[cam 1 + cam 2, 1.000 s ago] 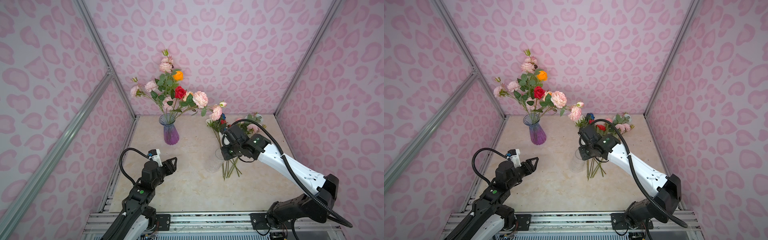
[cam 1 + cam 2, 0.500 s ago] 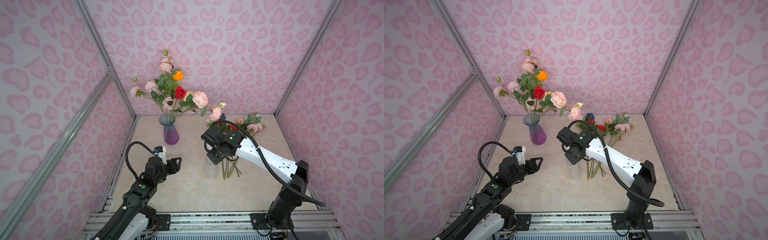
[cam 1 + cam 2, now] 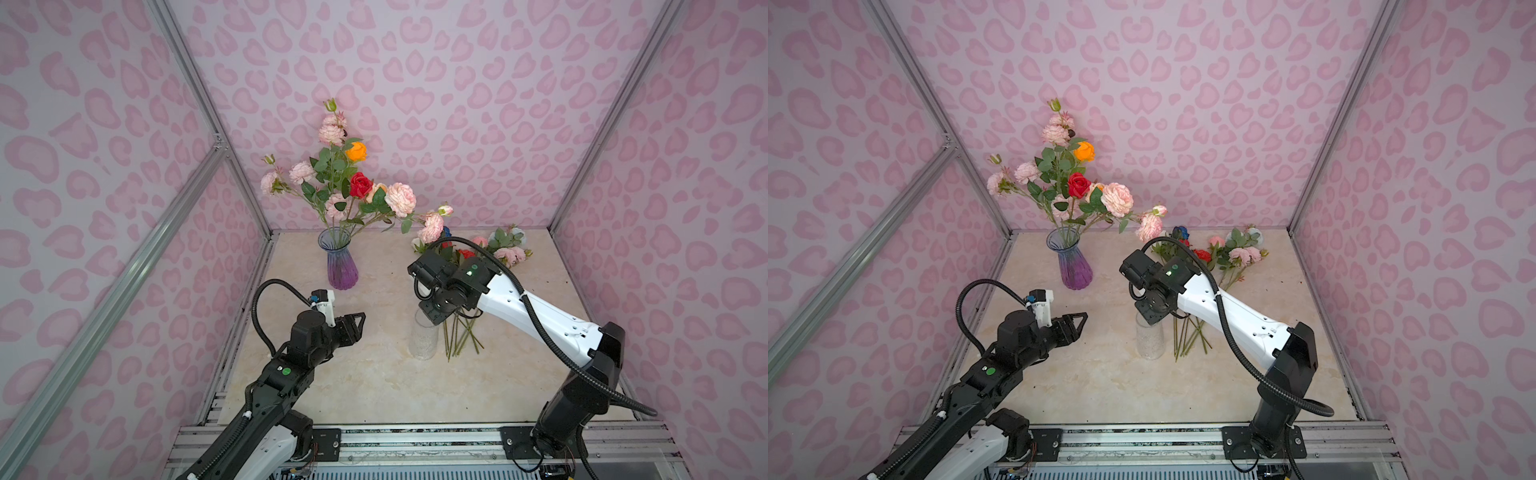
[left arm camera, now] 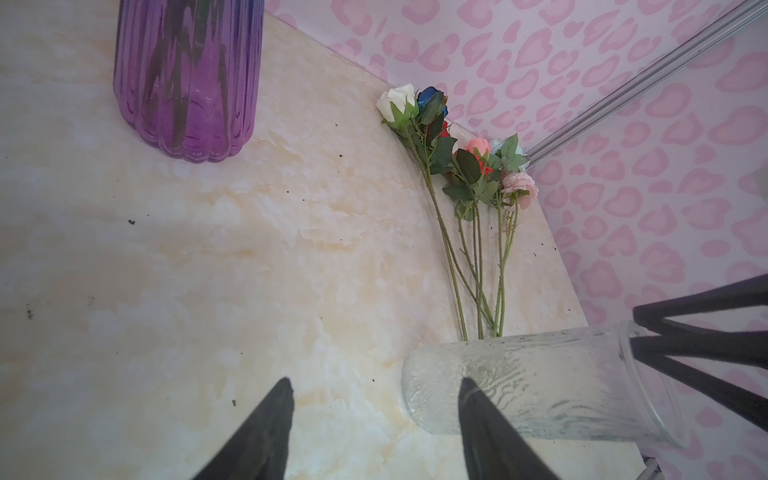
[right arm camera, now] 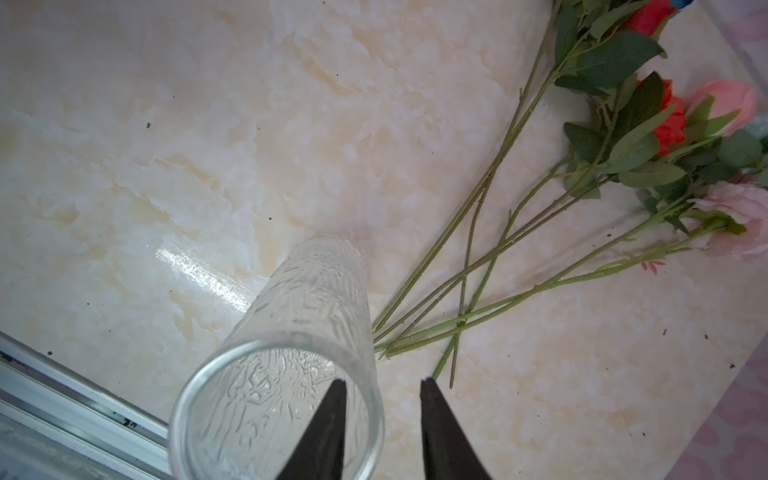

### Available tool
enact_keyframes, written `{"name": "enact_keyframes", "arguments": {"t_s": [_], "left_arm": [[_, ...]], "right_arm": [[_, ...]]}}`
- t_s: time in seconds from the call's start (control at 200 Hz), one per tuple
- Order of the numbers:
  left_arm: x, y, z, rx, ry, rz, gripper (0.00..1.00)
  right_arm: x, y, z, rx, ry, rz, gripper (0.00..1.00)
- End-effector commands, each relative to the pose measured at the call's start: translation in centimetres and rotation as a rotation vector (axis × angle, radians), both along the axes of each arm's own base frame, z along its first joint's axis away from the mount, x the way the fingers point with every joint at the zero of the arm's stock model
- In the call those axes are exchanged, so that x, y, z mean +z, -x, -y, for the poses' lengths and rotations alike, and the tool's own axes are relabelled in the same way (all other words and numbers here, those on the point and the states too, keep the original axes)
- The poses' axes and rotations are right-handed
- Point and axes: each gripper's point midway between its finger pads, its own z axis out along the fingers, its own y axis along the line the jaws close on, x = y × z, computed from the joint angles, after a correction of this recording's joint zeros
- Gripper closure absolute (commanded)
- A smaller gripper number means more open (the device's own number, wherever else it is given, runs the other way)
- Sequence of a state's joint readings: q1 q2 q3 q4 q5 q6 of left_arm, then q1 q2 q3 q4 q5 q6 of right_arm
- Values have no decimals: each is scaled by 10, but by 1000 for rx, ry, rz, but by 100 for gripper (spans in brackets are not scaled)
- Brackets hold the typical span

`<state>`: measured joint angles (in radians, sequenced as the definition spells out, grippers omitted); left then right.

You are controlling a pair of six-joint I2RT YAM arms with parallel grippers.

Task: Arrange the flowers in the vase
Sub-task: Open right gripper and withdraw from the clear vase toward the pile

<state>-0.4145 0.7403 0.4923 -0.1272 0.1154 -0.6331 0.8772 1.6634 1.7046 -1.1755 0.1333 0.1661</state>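
A tall purple ribbed glass vase (image 3: 342, 266) stands at the far left of the pale marbled surface (image 3: 374, 374). The arranged flowers (image 3: 360, 185) in it are mostly pale pink, with one orange and one red bloom. One long pink spray (image 3: 432, 226) leans out low to the right, ending above the right arm's wrist in both top views.

The loose flowers (image 3: 1239, 255) lie flat on the surface at the far right, blooms toward the back corner (white, dark blue, red, salmon and pale pink show in the left wrist view). Their stems fan toward the near side. The cut ends lie just beside the foot of a clear textured glass cylinder vase (image 3: 424, 340), which stands upright near the middle.

The right arm (image 3: 540, 316) reaches across these stems in both top views and hides their middle part. The right claw (image 5: 380, 384) hangs at the clear vase's mouth, partly open. One finger is inside the rim and one outside, with the glass wall between them but not pinched; it has hold of nothing.

The left claw (image 4: 376, 386) hovers over bare surface at the near left, spread wide and holding nothing. It points toward the clear vase, which stands between it and the loose flowers. Pink heart-patterned walls (image 3: 457, 104) close in three sides.
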Motion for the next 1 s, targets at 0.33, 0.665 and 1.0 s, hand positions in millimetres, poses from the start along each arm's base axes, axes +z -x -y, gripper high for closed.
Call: {"name": "enact_keyframes", "arguments": {"t_s": [0.33,0.665,1.0], "left_arm": [[96,29,-5,-40,163,347,32],[91,51,-1,-87,297,353,2],[50,46,15,-134,309,194,1]], "right_arm": [[87,-4,125,-449,-423,369,74],[-23,-87,144,-666,-655,165,79],[-132,-169,121,-698,-548,-46,69]]}}
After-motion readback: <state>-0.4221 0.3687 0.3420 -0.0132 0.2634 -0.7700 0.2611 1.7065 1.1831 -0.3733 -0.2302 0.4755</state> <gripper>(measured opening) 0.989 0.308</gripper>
